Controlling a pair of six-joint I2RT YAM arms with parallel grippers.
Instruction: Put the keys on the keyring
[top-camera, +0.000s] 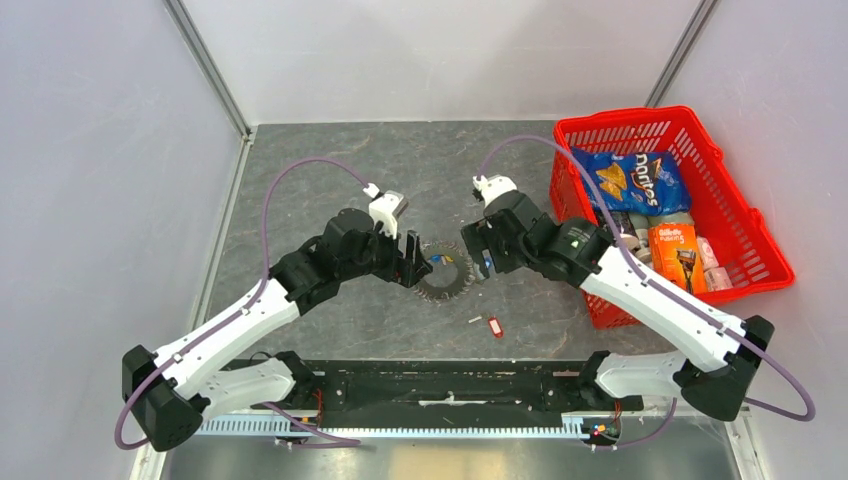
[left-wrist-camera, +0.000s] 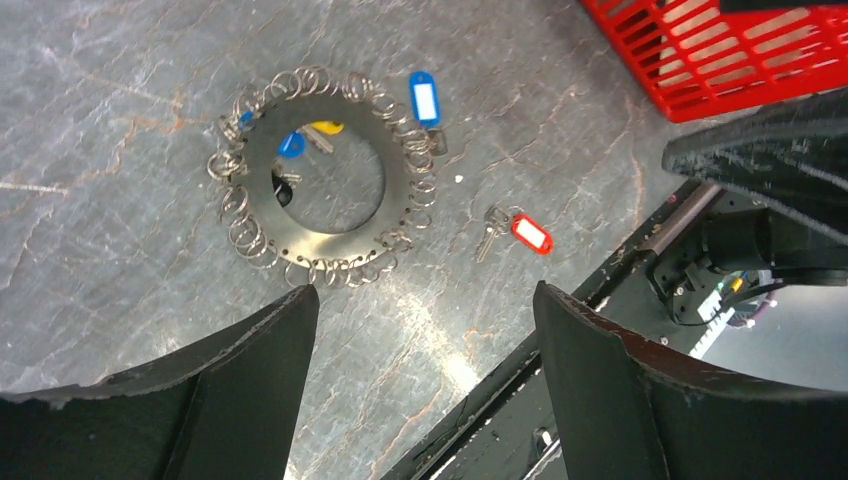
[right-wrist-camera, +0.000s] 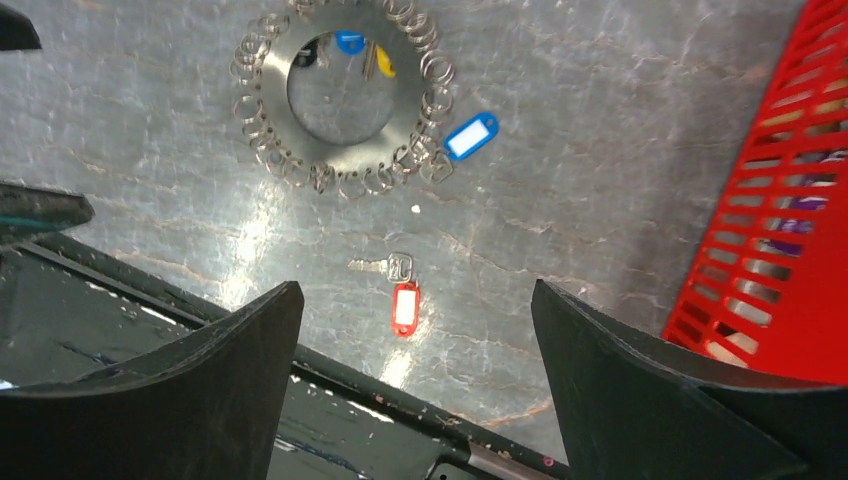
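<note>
On the grey marbled surface, between the two arms, the keyring lay flat: a toothed metal disc with a wide round hole, its rim hung all round with small wire loops. Inside the hole sat a round blue tag and a yellow tag, with bits of silver key beside them. A blue-tagged key rested just outside the rim, on the side toward the right arm. A red-tagged key lay apart from the disc, nearer the arm bases, its small silver key next to the tag.

The left end effector hung at the disc's left edge with its fingers spread wide and nothing between them. The right end effector hung at the disc's right edge, likewise wide open and empty. Neither one touched the disc.

A red basket stood to the right, holding a blue bag of chips and an orange razor pack.
</note>
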